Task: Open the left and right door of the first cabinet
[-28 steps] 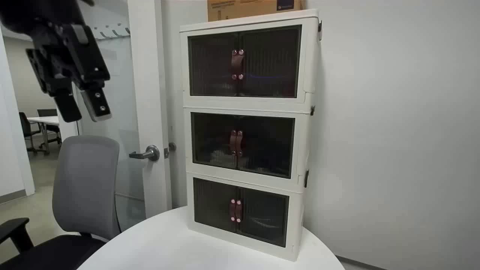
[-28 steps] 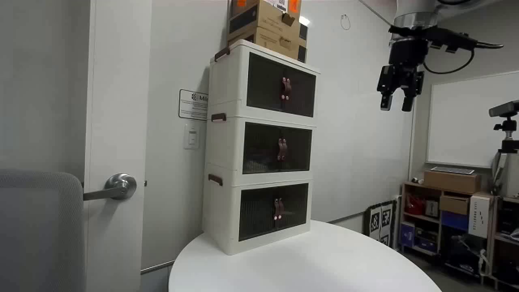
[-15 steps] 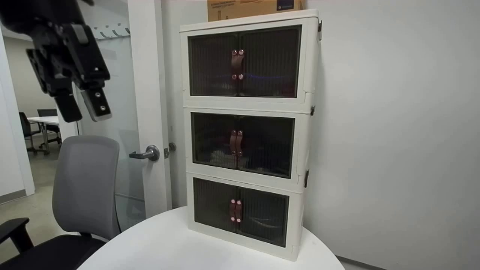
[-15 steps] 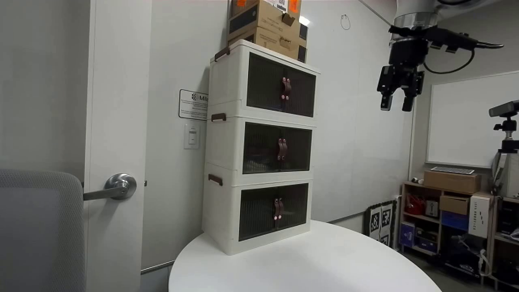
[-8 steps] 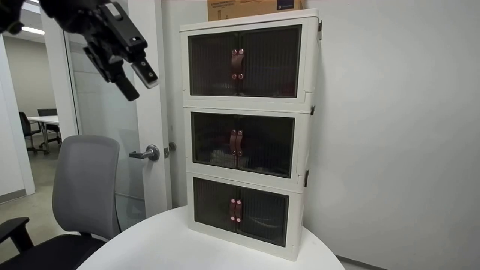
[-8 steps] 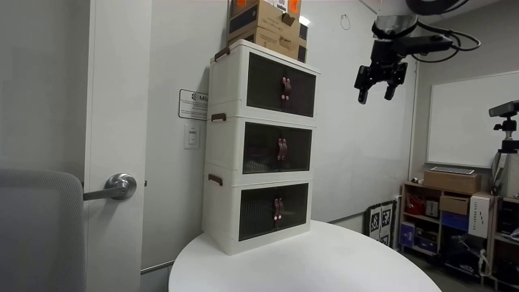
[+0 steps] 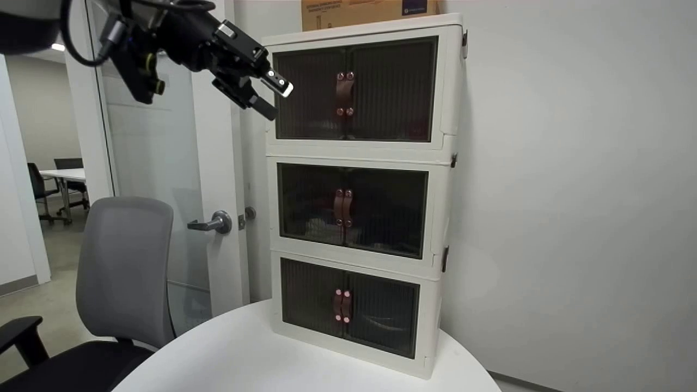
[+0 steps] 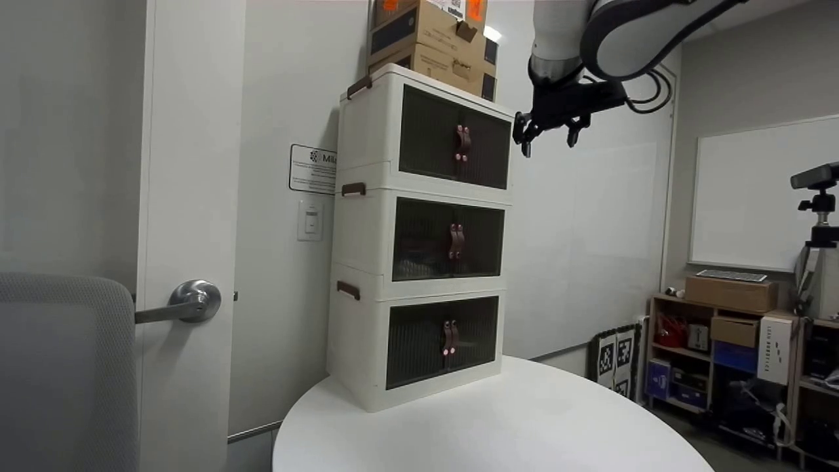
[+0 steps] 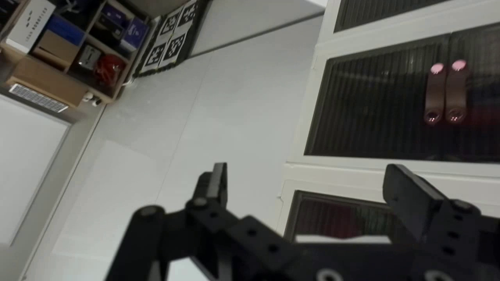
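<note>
The first cabinet point(image 7: 445, 92) is the top tier of a cream tower and shows in both exterior views point(image 8: 367, 134). Its dark tinted left door point(image 7: 307, 109) and right door point(image 7: 395, 90) are closed, with reddish strap handles point(image 7: 344, 93) meeting at the middle. My gripper point(image 7: 277, 102) is open and empty, tilted down, in front of the tower; it overlaps the left door's edge in an exterior view. In an exterior view the gripper point(image 8: 549, 143) hangs just right of the cabinet, apart from it. In the wrist view, upside down, the right door point(image 9: 332, 216) is partly hidden behind my gripper point(image 9: 306, 171).
Two like lower tiers point(image 7: 353, 155) with closed doors stand under it on a round white table point(image 7: 218, 359). Cardboard boxes point(image 8: 439, 49) sit on top. A grey chair point(image 7: 125, 267) and a glass door are at the left. A white wall point(image 7: 572, 190) is behind.
My arm was still at first, then moved toward the tower. The gripper rose and went right in an exterior view, tilting more toward the doors. The doors have not moved.
</note>
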You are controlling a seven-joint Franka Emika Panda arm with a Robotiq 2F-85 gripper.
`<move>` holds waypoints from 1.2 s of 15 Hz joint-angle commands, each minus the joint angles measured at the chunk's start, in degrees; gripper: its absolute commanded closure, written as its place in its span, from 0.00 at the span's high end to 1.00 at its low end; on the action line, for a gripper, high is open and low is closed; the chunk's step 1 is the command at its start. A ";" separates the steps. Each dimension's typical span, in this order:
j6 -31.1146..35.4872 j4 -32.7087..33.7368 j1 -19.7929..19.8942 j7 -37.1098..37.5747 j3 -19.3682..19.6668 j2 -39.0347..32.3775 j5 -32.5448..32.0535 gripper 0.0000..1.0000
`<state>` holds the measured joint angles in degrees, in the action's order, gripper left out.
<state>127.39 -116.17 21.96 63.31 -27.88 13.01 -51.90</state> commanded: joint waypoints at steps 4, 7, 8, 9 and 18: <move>-16.03 16.46 2.71 26.78 -10.47 -18.59 -30.40 1.00; -25.13 23.53 -14.86 36.34 4.07 -28.63 -43.17 1.00; -27.49 26.27 -18.74 38.67 7.54 -31.50 -45.75 1.00; -29.30 28.87 -21.55 41.03 10.11 -34.24 -47.91 1.00; -31.05 48.24 -31.75 45.69 19.88 -47.62 -49.12 1.00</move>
<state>96.09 -75.50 -7.79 109.20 -9.83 -31.01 -101.88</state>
